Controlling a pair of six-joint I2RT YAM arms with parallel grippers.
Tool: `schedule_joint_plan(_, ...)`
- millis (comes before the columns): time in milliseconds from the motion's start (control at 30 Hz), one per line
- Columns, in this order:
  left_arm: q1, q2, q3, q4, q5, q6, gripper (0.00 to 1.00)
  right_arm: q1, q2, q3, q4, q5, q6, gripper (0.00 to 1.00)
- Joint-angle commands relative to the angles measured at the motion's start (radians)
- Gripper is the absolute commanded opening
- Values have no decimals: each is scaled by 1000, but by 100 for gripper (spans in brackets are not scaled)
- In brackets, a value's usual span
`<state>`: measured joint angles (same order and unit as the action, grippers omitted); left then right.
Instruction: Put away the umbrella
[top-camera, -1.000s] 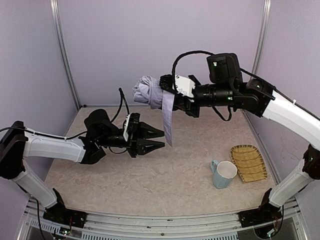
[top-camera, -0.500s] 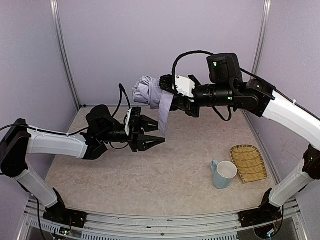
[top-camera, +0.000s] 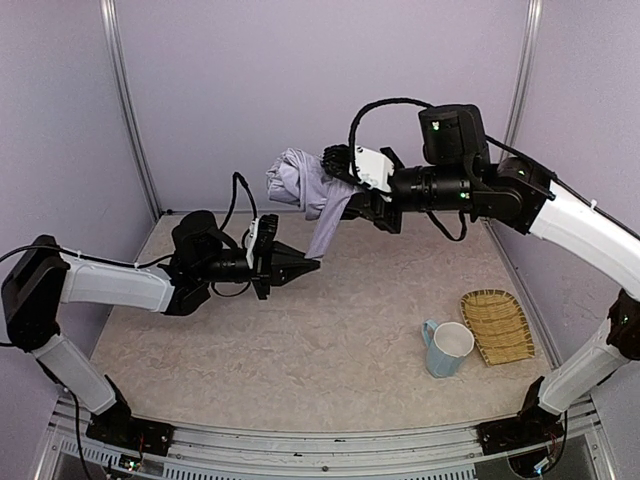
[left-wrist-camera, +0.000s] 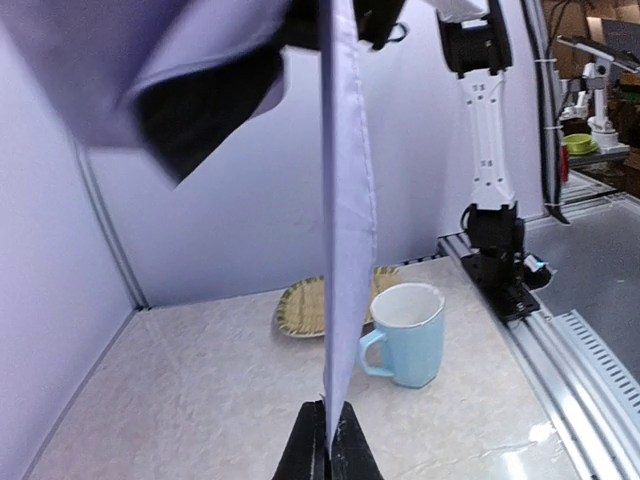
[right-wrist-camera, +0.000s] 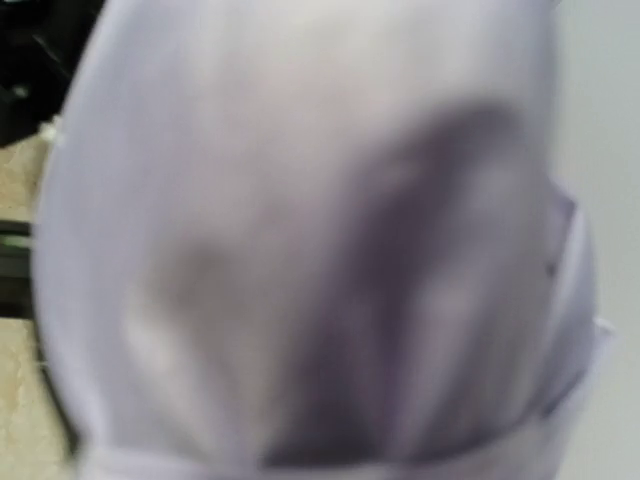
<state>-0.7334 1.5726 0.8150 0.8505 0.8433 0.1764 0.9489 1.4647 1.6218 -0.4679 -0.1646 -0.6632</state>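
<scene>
While the right gripper (top-camera: 338, 172) clamps the folded umbrella (top-camera: 296, 180) high above the middle of the table, the bundle lies roughly level in mid-air, its pale lavender-grey fabric bunched and projecting to the left of the black fingers. Jaws of the right gripper: closed around the fabric bundle, as seen in the top view; the right wrist view is filled by blurred lavender cloth and shows no fingers. A narrow strap (top-camera: 326, 228) of the same fabric hangs from the bundle and runs down and to the left, drawn nearly straight. Left gripper (top-camera: 310, 263): lower than the umbrella and left of centre, arm stretched out above the table, fingertips pointing right; jaws pressed together on the lower end of the strap. Left wrist view: the strap rises from between the closed black fingertips (left-wrist-camera: 312, 455) straight up through the frame to the bundle, where a black finger of the right gripper shows beneath a fold of the pale fabric. The whole umbrella is off the table. On the table's right side stand a light blue mug (top-camera: 447, 349), upright, handle to the left, and just beside it, toward the right wall, a woven bamboo tray (top-camera: 497, 324); both lie well apart from the two grippers
</scene>
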Motion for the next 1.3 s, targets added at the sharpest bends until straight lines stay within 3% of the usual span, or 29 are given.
schedule_joint_plan(0,33,76,-8,-99,-62,128,0,5,-65,77,56,-40,47,0)
schedule_joint_plan(233,171,203,128,-113,-112,212,0,12,-43,151,-57,-236,72,0)
schedule_joint_plan(367,209,291,314,-251,-142,383,0,70,-10,126,-162,-334,76,0)
schedule_joint_plan(533,237,370,498,-298,-128,451,0,159,19,-41,-205,-361,149,0)
schedule_joint_plan(733,246,359,613,-322,-69,489,0,235,70,-406,-97,-221,240,0)
schedule_joint_plan(900,212,278,557,-283,9,482,0,277,216,-512,-89,-78,232,0)
schedule_joint_plan(1100,159,271,360,-206,-11,493,0,258,393,-533,-109,-238,233,0)
schedule_joint_plan(1267,147,347,275,-149,-75,533,0,255,458,-530,-134,-221,258,0)
